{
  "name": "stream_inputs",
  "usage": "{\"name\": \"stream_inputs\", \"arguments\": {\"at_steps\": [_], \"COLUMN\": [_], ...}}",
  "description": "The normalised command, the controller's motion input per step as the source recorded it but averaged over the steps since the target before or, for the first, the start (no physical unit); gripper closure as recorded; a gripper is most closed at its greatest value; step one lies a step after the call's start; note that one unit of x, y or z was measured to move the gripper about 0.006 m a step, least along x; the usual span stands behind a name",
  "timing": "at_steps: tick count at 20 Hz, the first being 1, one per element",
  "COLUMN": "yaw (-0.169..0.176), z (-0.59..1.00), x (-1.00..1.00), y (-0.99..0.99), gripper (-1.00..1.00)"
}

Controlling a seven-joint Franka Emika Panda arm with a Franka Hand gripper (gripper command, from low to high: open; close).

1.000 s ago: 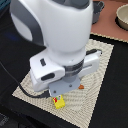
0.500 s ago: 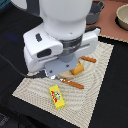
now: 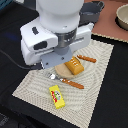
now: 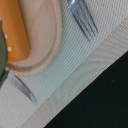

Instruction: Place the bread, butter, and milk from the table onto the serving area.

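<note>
Exterior view, items placed by the plate (image 3: 64,71):
- Placemat (image 3: 95,75): pale, wavy-striped, lying on the black table (image 3: 112,107); the round tan plate sits on it, partly hidden under the arm (image 3: 57,27).
- Bread (image 3: 74,66): orange-brown loaf, resting on the plate.
- Butter (image 3: 57,96): yellow box with a red mark, flat on the placemat, near the plate toward the camera, not touching it.
- Fork (image 3: 67,81): orange handle, just beside the plate on the butter's side.
- Knife (image 3: 86,59): orange handle, on the plate's far side.
- Pink-brown board (image 3: 107,25) with a grey pot (image 3: 122,16): well beyond the plate.
- Milk: not visible.
- Gripper: hidden beneath the arm's body; finger state cannot be told.

Wrist view: plate rim (image 4: 52,42), loaf (image 4: 17,30), fork tines (image 4: 84,19), knife tip (image 4: 22,89).
</note>
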Motion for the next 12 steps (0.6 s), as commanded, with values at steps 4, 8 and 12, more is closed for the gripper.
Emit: {"name": "stream_inputs", "arguments": {"at_steps": [4,8,12], "yaw": [0.052,0.055,0.029], "z": [-0.35,-0.31,-0.03], "x": [-0.71,-0.7,-0.82], "y": [0.42,0.42,0.55], "gripper": [-1.0,-1.0,-1.0]}}
